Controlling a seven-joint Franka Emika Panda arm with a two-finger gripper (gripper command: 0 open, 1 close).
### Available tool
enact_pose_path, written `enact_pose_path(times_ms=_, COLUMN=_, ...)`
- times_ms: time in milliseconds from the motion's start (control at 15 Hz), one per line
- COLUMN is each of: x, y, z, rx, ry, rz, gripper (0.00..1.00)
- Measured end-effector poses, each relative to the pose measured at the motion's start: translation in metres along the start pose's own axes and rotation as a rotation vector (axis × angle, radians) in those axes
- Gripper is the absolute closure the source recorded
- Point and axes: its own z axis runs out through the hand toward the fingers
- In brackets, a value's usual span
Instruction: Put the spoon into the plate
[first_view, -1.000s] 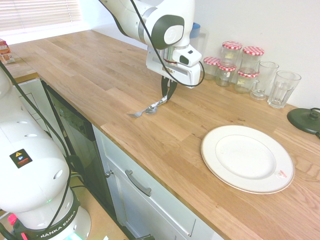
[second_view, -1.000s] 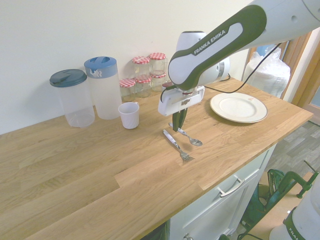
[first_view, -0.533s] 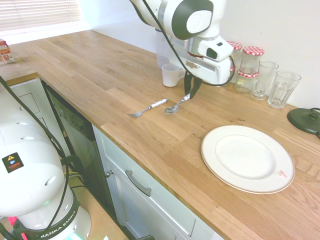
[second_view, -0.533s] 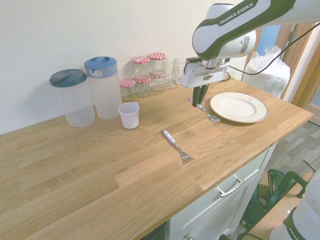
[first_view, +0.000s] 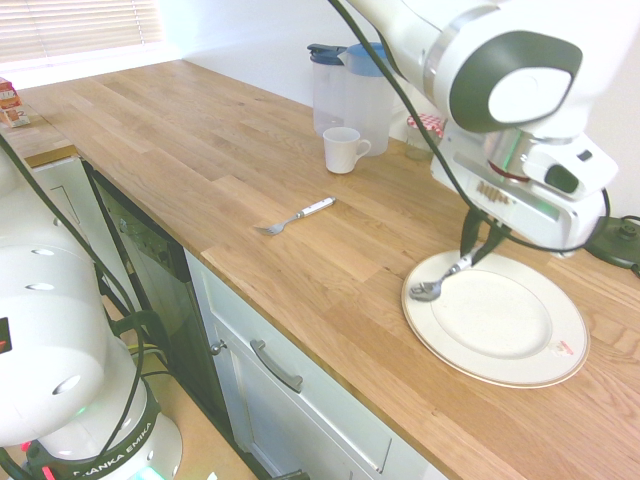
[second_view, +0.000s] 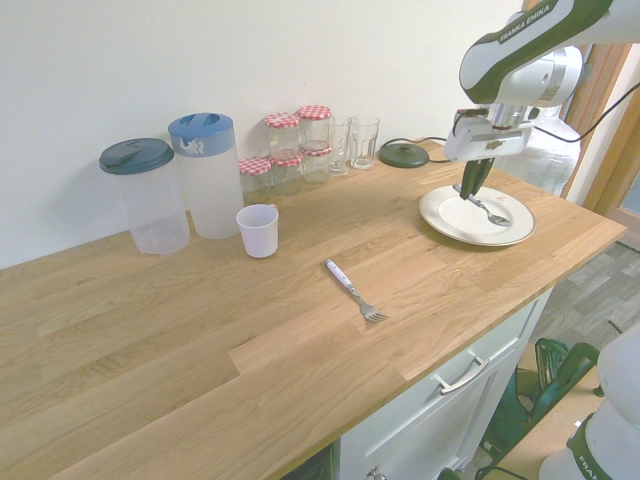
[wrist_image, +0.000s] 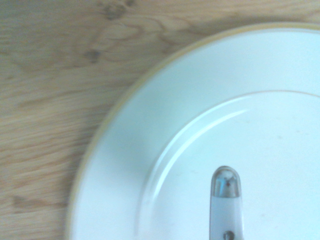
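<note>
A kitchen worktop of light oak wood runs along a white wall, with grey cabinet drawers under it.

In the first exterior view, the large round white plate lies near the front edge of the worktop. The gripper points straight down over the plate's rim on the side towards the fork, and its dark fingers are pressed together on the pale handle of the small metal spoon. The spoon hangs slanted, its long axis going down from the fingers to the bowl, which is over the plate's rim, very close to it; I cannot tell if it touches. A pale-handled metal fork lies well apart on the wood, and a white cup stands beyond it.

In the second exterior view, the spoon is inside the plate's outline, so in my judgement the release needs only a short lowering. On the arm I read "FRANKA EMIKA".

In the wrist view, the spoon's handle end shows over the plate's white inner part. No writing is there.
</note>
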Motion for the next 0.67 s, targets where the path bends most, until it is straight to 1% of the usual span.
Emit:
enact_pose_path(times_ms=333, x=0.034, y=-0.011, z=0.032, rx=-0.01, ry=-0.017, rz=0.026, gripper=1.0)
enact_pose_path(times_ms=400, x=0.039, y=-0.017, z=0.037, rx=-0.013, ry=-0.018, rz=0.025, gripper=0.0)
enact_pose_path(times_ms=667, x=0.053, y=-0.034, z=0.039, rx=-0.016, ry=-0.003, rz=0.012, gripper=0.0)
